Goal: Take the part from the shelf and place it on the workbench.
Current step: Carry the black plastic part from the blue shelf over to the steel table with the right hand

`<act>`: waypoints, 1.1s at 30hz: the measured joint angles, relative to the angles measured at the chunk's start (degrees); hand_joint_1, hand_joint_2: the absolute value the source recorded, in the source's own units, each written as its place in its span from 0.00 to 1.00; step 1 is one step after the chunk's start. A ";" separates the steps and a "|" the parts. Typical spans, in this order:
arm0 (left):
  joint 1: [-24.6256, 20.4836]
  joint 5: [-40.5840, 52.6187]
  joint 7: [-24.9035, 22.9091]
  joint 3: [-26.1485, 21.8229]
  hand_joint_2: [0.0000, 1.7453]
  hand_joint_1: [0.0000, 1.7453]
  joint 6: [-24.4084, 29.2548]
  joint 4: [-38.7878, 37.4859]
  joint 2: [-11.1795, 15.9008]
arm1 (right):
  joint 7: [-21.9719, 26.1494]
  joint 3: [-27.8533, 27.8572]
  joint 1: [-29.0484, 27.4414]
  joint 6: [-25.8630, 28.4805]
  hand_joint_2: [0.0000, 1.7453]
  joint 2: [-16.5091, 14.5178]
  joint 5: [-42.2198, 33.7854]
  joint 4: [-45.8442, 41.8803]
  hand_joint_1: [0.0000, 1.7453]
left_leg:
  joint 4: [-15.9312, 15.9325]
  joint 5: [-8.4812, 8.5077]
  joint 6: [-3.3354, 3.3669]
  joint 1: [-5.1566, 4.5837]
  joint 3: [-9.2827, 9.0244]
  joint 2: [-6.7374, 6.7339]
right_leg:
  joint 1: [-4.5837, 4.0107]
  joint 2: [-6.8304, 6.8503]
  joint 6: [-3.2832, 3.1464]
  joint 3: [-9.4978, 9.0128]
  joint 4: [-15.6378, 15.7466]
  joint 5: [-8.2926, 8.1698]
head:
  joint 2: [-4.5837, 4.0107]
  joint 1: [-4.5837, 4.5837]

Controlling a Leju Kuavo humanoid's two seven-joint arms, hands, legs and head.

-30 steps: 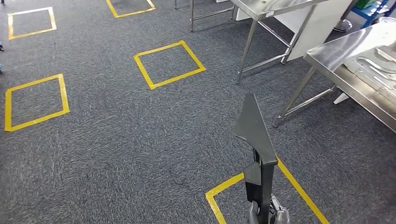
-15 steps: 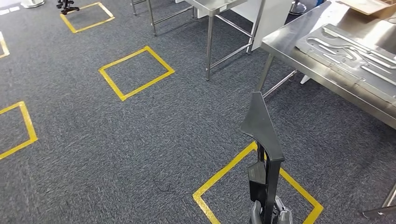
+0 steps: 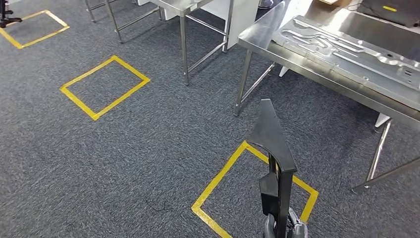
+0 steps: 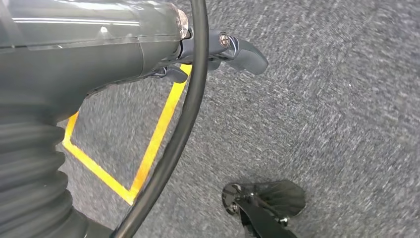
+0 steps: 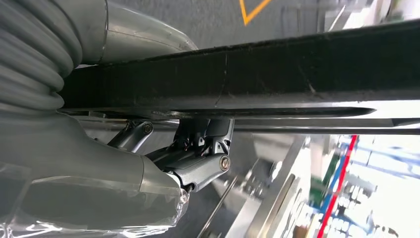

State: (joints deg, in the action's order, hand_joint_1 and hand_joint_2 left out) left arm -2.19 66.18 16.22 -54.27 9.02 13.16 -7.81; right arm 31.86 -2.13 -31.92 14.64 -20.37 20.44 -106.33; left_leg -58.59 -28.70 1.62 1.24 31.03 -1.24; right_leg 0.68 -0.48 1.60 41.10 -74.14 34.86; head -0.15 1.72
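Note:
The part is a long black piece with a pointed top. It stands upright at the bottom of the head view, and my right hand grips its lower end. In the right wrist view the part runs across as a dark bar, with the right hand and its grey fingers closed against it. The steel workbench stands ahead to the right, beyond the part. My left hand hangs over the carpet and holds nothing, one finger stretched out.
A large embossed metal plate lies on the workbench. A second steel table stands farther back on thin legs. Yellow tape squares mark the grey carpet, one just under the part.
The whole picture has shifted left as the camera turned; the workbench now sits nearer and fuller in view. The part stays upright in my right hand.

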 joint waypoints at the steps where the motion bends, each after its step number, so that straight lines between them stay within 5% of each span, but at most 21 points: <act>1: -0.01 0.00 0.00 0.00 1.00 0.00 0.01 0.00 0.01 | -0.01 0.05 -0.06 0.00 1.00 0.00 0.00 0.00 1.00 | 0.00 -0.12 -0.04 -0.01 -0.08 -0.88 | 0.12 0.20 0.11 0.13 -0.24 -0.57 | 0.00 0.00; 4: -0.13 0.00 0.00 0.00 1.00 0.00 0.01 0.00 -0.04 | -0.03 0.16 -0.09 0.00 1.00 0.00 0.00 -0.01 1.00 | 0.00 -0.59 -0.46 -0.07 -0.74 -3.10 | -0.11 2.74 -0.35 -5.28 9.62 -5.63 | 0.00 0.01; 6: -0.19 0.01 0.01 0.00 1.00 0.00 0.01 0.00 -0.08 | -0.04 0.17 -0.03 -0.02 1.00 -0.01 0.00 -0.07 1.00 | -0.01 -0.98 -1.03 -0.27 -1.18 -4.19 | -0.68 4.48 -1.02 -8.04 14.81 -7.00 | 0.00 0.01; 9: -0.51 0.05 0.07 0.00 1.00 0.00 0.01 0.00 -0.07 | -0.05 0.29 -0.15 -0.04 1.00 -0.03 0.00 -0.23 1.00 | 0.26 -1.39 -1.96 -0.35 -1.92 -5.35 | -0.80 3.17 -1.75 -8.33 15.84 -7.07 | 0.00 0.01; 11: -0.66 0.09 0.11 -0.01 1.00 0.00 0.01 0.00 -0.04 | -0.05 0.37 -0.20 -0.04 1.00 -0.05 -0.01 -0.29 1.00 | -1.37 -2.77 -2.47 -0.28 -1.62 -3.24 | -0.36 1.99 -2.36 -8.79 16.54 -7.41 | 0.00 0.01; 13: -0.53 0.12 0.12 -0.04 1.00 0.00 0.01 0.00 -0.02 | -0.05 0.39 -0.07 -0.06 1.00 -0.08 -0.02 -0.32 1.00 | -7.54 -6.22 -2.66 -0.16 1.20 -0.23 | -0.19 0.81 -2.82 -9.04 16.80 -7.51 | 0.00 0.01; 15: -0.22 0.14 0.10 -0.06 1.00 0.00 0.01 0.00 -0.02 | -0.07 0.42 -0.02 -0.08 1.00 -0.09 -0.02 -0.31 1.00 | -14.48 -8.75 -2.72 -0.14 4.79 0.64 | -0.30 -0.75 -3.03 -9.07 16.70 -7.42 | 0.00 0.02; 17: -0.06 0.15 0.11 -0.07 1.00 0.00 0.01 0.00 -0.01 | -0.08 0.45 -0.07 -0.15 1.00 -0.09 -0.02 -0.31 1.00 | -14.34 -6.74 -2.70 -0.10 5.36 0.90 | -0.31 -2.57 -2.94 -9.21 16.46 -7.27 | 0.00 0.03; 20: -0.09 0.16 0.33 -0.16 1.00 0.00 -0.03 0.00 0.05 | -0.10 0.48 -0.01 -0.30 1.00 -0.09 0.00 -0.31 1.00 | -4.15 -1.02 -2.42 0.21 1.48 4.13 | -0.18 -5.01 -2.30 -9.12 15.53 -6.69 | 0.00 0.01; 22: -0.05 0.19 0.47 -0.26 1.00 0.00 -0.11 0.00 0.05 | -0.13 0.51 0.06 -0.33 1.00 -0.09 0.05 -0.32 1.00 | -1.46 -0.71 -2.05 0.21 0.48 6.00 | -0.08 -6.38 -1.59 -8.51 15.03 -6.57 | 0.00 0.01; 24: -0.11 0.22 0.62 -0.30 1.00 0.00 -0.21 0.00 0.01 | -0.15 0.57 0.01 -0.34 1.00 -0.09 0.11 -0.33 1.00 | -1.20 -0.63 -1.47 0.11 0.38 5.02 | 0.08 -7.69 -0.86 -8.08 15.05 -6.75 | 0.00 0.01; 26: -0.23 0.30 0.84 -0.31 1.00 0.00 -0.31 0.00 -0.05 | -0.15 0.63 -0.03 -0.36 1.00 -0.09 0.14 -0.33 1.00 | -0.75 -0.39 -0.76 0.23 0.09 3.57 | -0.02 -5.76 -0.32 -7.35 13.67 -5.93 | 0.00 0.01; 28: -0.21 0.36 1.01 -0.32 1.00 0.00 -0.40 0.00 -0.08 | -0.14 0.64 0.16 -0.40 1.00 -0.09 0.16 -0.32 1.00 | -0.47 -0.37 -0.20 0.13 -0.10 2.00 | -0.16 -1.82 0.10 -4.68 8.30 -3.17 | 0.00 0.00; 30: -0.09 0.35 1.07 -0.36 1.00 0.00 -0.50 0.00 -0.05 | -0.15 0.67 0.32 -0.44 1.00 -0.08 0.17 -0.31 1.00 | -0.48 -0.60 0.09 -0.16 -0.19 0.23 | -0.03 -0.12 0.32 -1.00 1.58 -0.62 | 0.00 0.00; 32: -0.09 0.35 1.12 -0.38 1.00 0.00 -0.62 0.00 -0.04 | -0.17 0.73 0.29 -0.49 1.00 -0.07 0.17 -0.28 1.00 | -0.49 -0.91 0.15 -0.39 -0.46 -1.44 | 0.02 0.28 0.21 -0.03 0.27 -1.39 | 0.00 0.01; 33: -0.13 0.36 1.15 -0.39 1.00 0.00 -0.65 0.00 -0.05 | -0.17 0.77 0.28 -0.56 1.00 -0.07 0.17 -0.27 1.00 | -0.49 -1.10 0.13 -0.49 -0.72 -2.18 | -0.04 0.61 -0.03 -1.23 2.64 -3.13 | 0.00 0.01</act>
State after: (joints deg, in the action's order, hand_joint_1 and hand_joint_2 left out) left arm -2.32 66.54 17.37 -54.66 8.37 13.16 -7.86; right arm 31.69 -1.36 -31.63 14.09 -20.44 20.61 -106.61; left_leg -59.08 -29.79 1.75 0.75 30.31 -3.42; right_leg 0.64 0.13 1.57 39.87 -71.50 31.73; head -0.15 1.73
